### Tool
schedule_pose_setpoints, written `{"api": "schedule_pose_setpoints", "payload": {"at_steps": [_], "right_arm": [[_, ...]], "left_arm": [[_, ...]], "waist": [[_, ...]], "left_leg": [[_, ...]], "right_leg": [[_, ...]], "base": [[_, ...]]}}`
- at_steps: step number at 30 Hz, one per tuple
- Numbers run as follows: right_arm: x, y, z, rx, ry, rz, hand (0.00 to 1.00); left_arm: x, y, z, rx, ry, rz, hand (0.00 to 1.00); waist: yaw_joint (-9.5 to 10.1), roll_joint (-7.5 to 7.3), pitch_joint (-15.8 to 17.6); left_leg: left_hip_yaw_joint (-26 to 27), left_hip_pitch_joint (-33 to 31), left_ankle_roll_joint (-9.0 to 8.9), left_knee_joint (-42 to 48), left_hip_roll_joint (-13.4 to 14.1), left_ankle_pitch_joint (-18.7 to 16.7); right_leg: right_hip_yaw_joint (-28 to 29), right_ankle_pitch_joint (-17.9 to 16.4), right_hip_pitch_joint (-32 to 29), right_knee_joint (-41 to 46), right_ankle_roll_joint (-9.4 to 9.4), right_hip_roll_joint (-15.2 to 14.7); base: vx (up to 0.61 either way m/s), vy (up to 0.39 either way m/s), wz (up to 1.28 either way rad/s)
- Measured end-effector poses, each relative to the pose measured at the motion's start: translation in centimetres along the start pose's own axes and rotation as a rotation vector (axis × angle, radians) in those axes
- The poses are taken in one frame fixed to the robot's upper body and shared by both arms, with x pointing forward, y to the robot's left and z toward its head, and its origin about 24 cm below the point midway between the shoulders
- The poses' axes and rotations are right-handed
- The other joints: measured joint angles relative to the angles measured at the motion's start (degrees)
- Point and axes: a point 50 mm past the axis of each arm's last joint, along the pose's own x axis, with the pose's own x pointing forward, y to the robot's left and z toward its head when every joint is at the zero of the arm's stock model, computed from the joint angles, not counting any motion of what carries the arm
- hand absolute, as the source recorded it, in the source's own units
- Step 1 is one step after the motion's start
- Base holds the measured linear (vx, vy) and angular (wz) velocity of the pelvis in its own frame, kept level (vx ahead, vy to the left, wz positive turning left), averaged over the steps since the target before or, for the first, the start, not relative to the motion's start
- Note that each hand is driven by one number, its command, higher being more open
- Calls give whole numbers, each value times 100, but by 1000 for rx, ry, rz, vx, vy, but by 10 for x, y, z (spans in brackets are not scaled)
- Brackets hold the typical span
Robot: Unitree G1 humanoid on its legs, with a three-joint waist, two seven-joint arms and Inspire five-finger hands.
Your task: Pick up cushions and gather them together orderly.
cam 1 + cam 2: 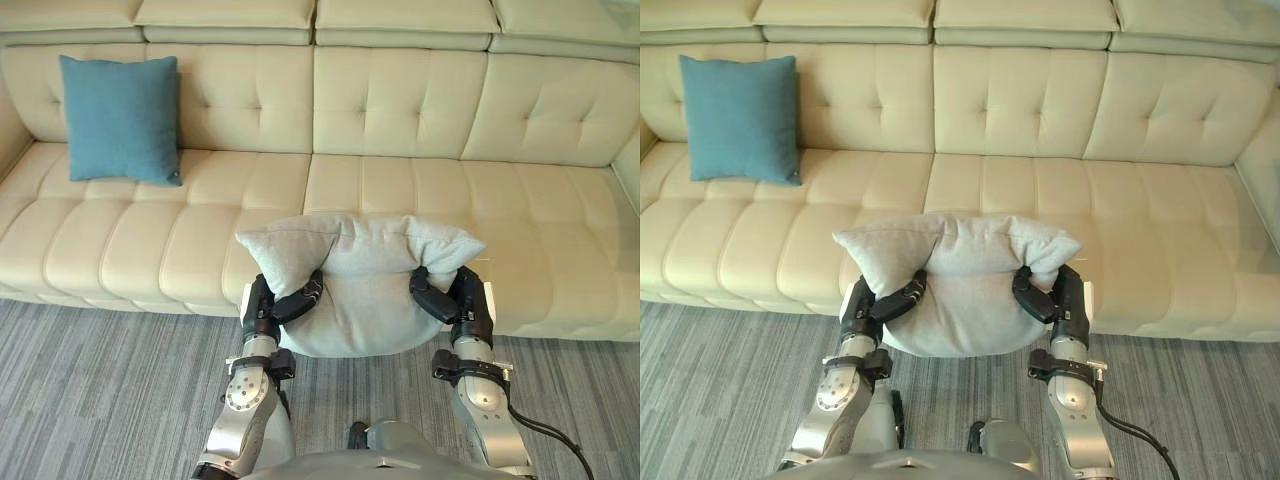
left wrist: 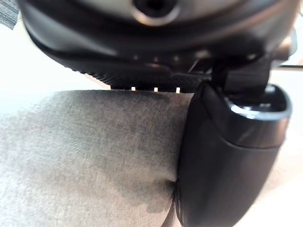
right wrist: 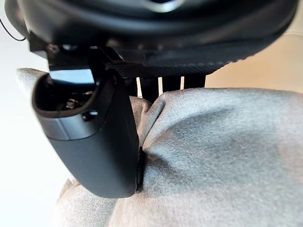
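Cream sofa (image 1: 400,130) ahead; left hand (image 1: 268,305) and right hand (image 1: 462,298) curl tight round grey cushion (image 1: 362,285), presumably bound for teal cushion (image 1: 120,118) at ten o'clock.

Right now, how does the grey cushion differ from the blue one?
The grey cushion is gripped by the left hand and right hand at the sofa's front edge; the blue cushion leans upright against its backrest, untouched. The grey cushion is creased and bulging; the blue cushion is smooth and flat. Both are squarish cushions.
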Motion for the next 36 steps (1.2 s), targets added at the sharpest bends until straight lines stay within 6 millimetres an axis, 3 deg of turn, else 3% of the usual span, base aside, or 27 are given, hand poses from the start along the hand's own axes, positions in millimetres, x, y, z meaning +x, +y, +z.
{"api": "schedule_pose_setpoints", "payload": {"at_steps": [1, 2, 3, 4, 7, 10, 11, 12, 14, 15, 16, 17, 19, 20, 21, 23, 29, 34, 36], "right_arm": [[1, -1, 0, -8, 0, 1, 0], [2, -2, -1, -18, 2, 3, 0], [3, 0, -6, -23, 24, 10, 0], [3, 3, -10, -18, 50, 12, 0], [3, 4, -11, -27, 56, 12, 0], [10, 9, -18, -48, 82, 34, 0], [12, 12, -21, -64, 92, 40, 0], [14, 14, -23, -68, 100, 48, 0], [17, 19, -23, -74, 102, 69, 0], [17, 20, -23, -77, 100, 72, 0], [17, 20, -23, -80, 99, 73, 0], [17, 20, -23, -83, 100, 74, 0], [17, 21, -23, -85, 99, 73, 0], [19, 14, -26, -124, 105, 68, 0], [19, 9, -27, -145, 109, 65, 0], [18, 7, -28, -155, 112, 63, 0], [19, 6, -16, -121, 67, 36, 0], [18, 13, -9, -99, 37, 3, 0], [25, 22, 2, -95, -8, -17, 0]], "left_arm": [[-1, 0, -1, 1, 7, -1, 0], [-1, 0, -3, 4, 18, -1, 0], [-4, 3, -6, 14, 36, 5, 0], [-4, 6, -6, 27, 43, 6, 0], [-3, 6, -5, 33, 41, 4, 0], [-4, 12, -6, 56, 50, 12, 0], [-5, 15, -6, 67, 52, 15, 0], [-4, 17, -6, 71, 51, 19, 0], [-3, 21, -4, 74, 42, 37, 0], [-2, 22, -3, 78, 38, 40, 0], [-2, 22, -3, 79, 37, 40, 0], [-2, 23, -3, 84, 39, 40, 0], [-2, 23, -2, 101, 37, 37, 0], [-1, 17, -8, 90, 67, 30, 0], [-3, 13, -10, 86, 74, 20, 0], [-3, 12, -11, 77, 75, 11, 0], [-2, 7, -9, 51, 66, 13, 0], [4, 4, 1, 84, 14, 31, 0], [16, 0, 18, 129, -63, 49, 0]], "waist": [[23, 21, -15], [61, 45, -58], [172, -5, -169], [162, -157, -312], [163, -253, -391], [206, -254, -390], [199, -266, -391], [193, -257, -395], [182, -203, -413], [178, -172, -407], [172, -164, -402], [131, -172, -408], [75, -373, -467], [35, -232, -514], [55, -94, -569], [71, 20, -639], [164, 64, -686], [183, 125, -838], [215, 140, -875]], "left_leg": [[-59, 4, -18, -488, -113, 162], [-139, 94, 22, -988, -224, 620], [-106, 293, 214, -1225, -285, 1251], [-14, 285, 322, -1157, -432, 1212], [185, 337, 615, -861, -633, 976], [391, 1078, 684, -1080, -679, 660], [418, 1457, 704, -1302, -670, 608], [414, 1702, 729, -1500, -638, 563], [410, 1963, 657, -1689, -435, 473], [391, 2014, 612, -1721, -343, 467], [380, 2044, 586, -1741, -292, 475], [334, 2087, 531, -1748, -215, 504], [277, 2073, 467, -1695, -371, 502], [59, 2126, 234, -1732, -333, 432], [21, 2132, 211, -1799, -197, 417], [-95, 2152, 207, -1941, -33, 420], [-407, 2184, -22, -2205, 34, 612], [-596, 2297, -11, -2450, -64, 765], [-661, 2329, 1, -2594, -78, 897]], "right_leg": [[48, -18, 80, -74, 71, -8], [124, -51, 169, -138, 198, -2], [308, -93, 265, -194, 336, -55], [335, -80, 294, -286, 440, -237], [325, -23, 427, -223, 641, -515], [195, 231, 179, 1221, 1054, -738], [44, 612, -120, 2118, 1034, -906], [-139, 532, -344, 2698, 809, -1024], [-454, 215, -804, 2947, 387, -1031], [-530, 185, -938, 2717, 351, -959], [-535, 177, -991, 2508, 355, -903], [-438, 227, -1043, 1607, 424, -700], [-203, 915, -975, 332, 632, -677], [-274, 1114, -798, -18, 561, -591], [-371, 1253, -626, -375, 506, -428], [-508, 1477, -365, -933, 425, -199], [-671, 1546, -202, -1274, 358, -36], [-829, 1552, -13, -1472, 366, -95], [-893, 1603, 42, -1574, 365, -99]], "base": [[280, 168, -48], [356, 197, -59], [389, 200, -51], [414, 171, -36], [355, 143, -6], [302, 120, -33], [351, 114, -30], [227, 42, -30], [160, -13, -24], [103, -33, -11], [111, -125, 9], [120, -192, 21], [141, -232, 35], [140, -197, 34], [147, -175, 27], [105, -142, 10], [79, -76, 12], [17, 28, 23], [-46, 19, 17]]}}
